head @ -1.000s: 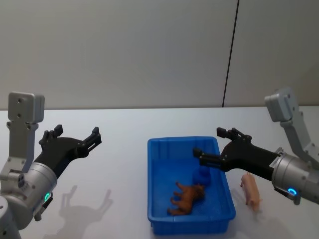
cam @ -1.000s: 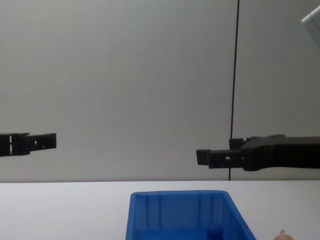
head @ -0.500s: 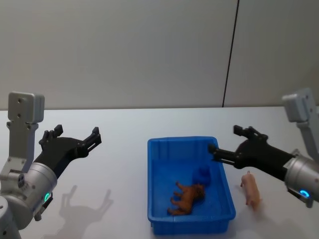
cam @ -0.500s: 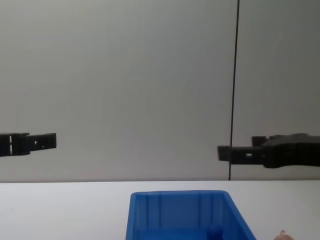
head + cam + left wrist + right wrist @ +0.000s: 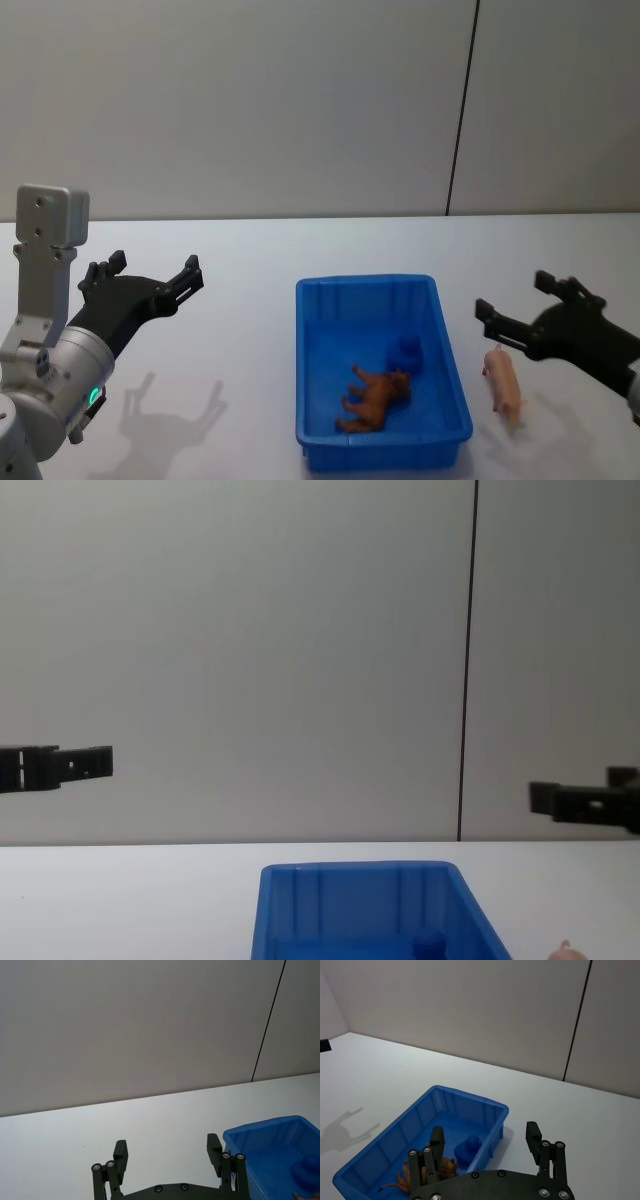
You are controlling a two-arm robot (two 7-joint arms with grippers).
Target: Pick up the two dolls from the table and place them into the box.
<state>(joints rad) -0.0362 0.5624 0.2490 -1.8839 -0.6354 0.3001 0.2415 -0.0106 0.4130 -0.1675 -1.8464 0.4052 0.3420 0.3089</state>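
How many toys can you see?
3. A dark blue toy and a brown animal toy are inside the blue box. A pink toy is on the table, just right of the box. None seems hidden.

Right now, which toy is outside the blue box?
The peach-pink doll, lying on the table beside the box; the dark blue doll and brown animal sit inside.

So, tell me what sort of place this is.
Probably a robot test lab: bare white table, plain panelled wall, and the left pincer and right pincer open, flanking a blue box.
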